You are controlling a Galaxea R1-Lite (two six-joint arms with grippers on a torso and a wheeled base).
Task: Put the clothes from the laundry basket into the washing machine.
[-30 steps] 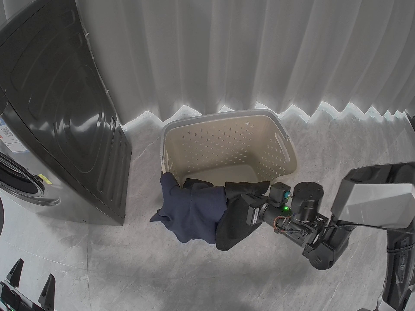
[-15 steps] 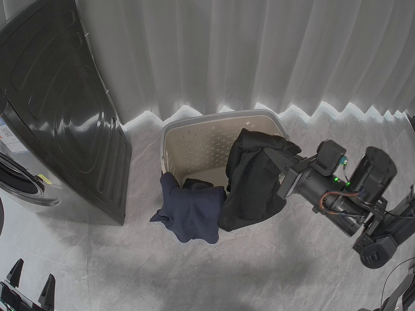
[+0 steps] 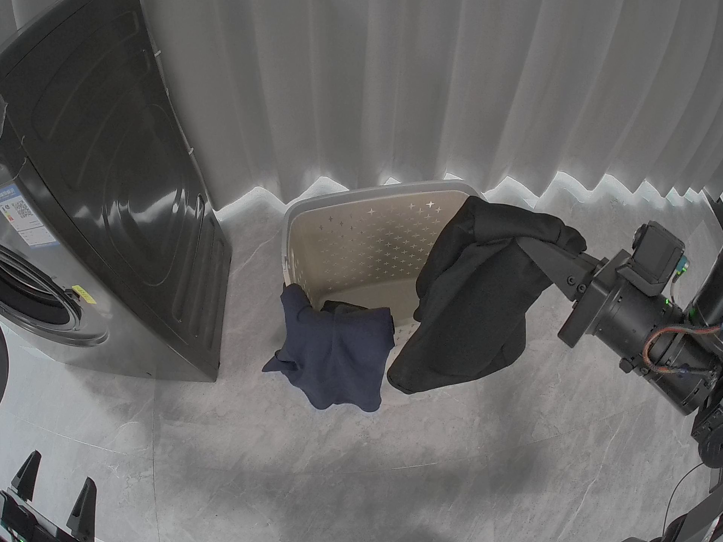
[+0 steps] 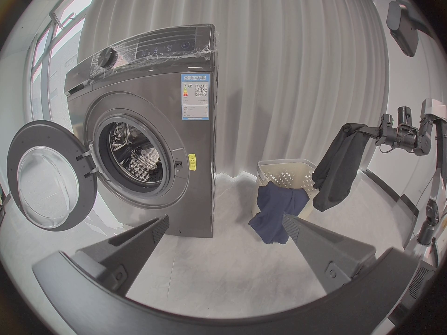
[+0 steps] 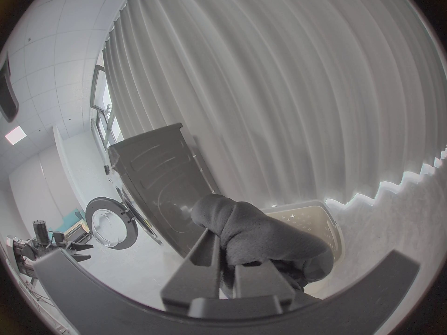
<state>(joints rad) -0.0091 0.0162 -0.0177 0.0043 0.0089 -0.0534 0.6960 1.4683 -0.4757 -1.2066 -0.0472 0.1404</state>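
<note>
Washing machine (image 3: 113,190) stands at the robot's far left, against the white curtain (image 3: 422,69); its round door (image 4: 46,175) is swung wide open and the drum mouth (image 4: 135,152) looks empty. The laundry basket (image 3: 361,216) sits on the floor to the right of the machine, well apart from it. A black garment (image 3: 474,295) hangs over the basket's right side, clear of the floor, its long axis running straight down from the pinch point. A navy garment (image 3: 335,351) is draped over the basket's front rim, half in, half out. The right gripper (image 3: 544,254) is clamped on the black garment's top edge, holding it up in the air. The left gripper (image 4: 224,219) is held up well above the floor, jaws spread and empty, facing the machine. Key relation: the drum mouth lies well to the left of the held garment, past the basket. The left arm is nearer the machine, but the right arm has the load, so my guess is a long leftward carry, and the dangling hem could snag the basket rim
</note>
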